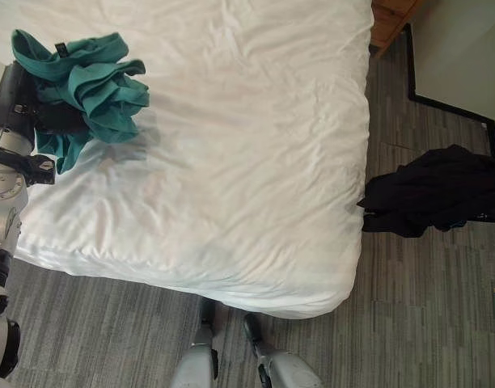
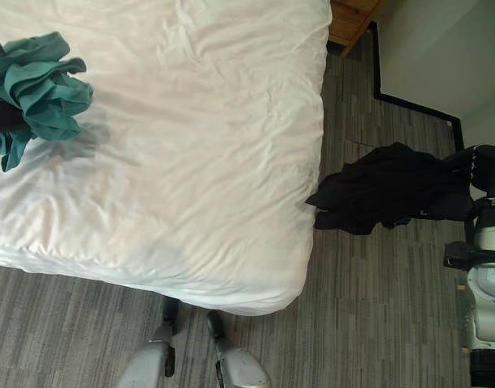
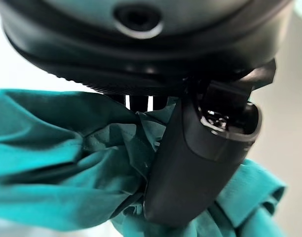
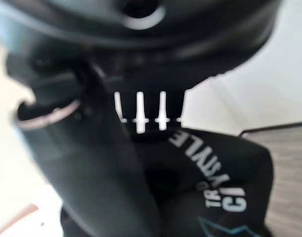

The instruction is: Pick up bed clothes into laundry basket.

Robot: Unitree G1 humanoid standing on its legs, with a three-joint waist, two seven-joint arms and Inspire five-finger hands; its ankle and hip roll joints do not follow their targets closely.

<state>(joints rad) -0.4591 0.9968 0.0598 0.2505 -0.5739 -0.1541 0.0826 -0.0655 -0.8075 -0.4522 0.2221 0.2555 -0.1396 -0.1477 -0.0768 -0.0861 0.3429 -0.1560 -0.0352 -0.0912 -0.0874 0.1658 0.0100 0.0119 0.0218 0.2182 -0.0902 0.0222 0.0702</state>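
Teal clothing point(image 1: 86, 85) is clutched in the curled left hand point(image 3: 200, 163) above the white bed point(image 1: 247, 162), near its left edge. Black clothing point(image 2: 393, 194) is gripped by the closed right hand point(image 4: 92, 163) over the grey carpet point(image 2: 377, 307), just beside the bed.

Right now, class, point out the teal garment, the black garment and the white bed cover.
teal garment point(image 1: 102, 85): left eye view, bunched middle folds.
black garment point(image 2: 393, 194): right eye view, centre of the hanging bundle.
white bed cover point(image 1: 247, 145): left eye view, bare middle.

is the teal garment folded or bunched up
Bunched up. The crumpled teal cotton garment hangs in loose folds from the left robot hand, whose thumb and fingers pinch it above the white bed sheet.
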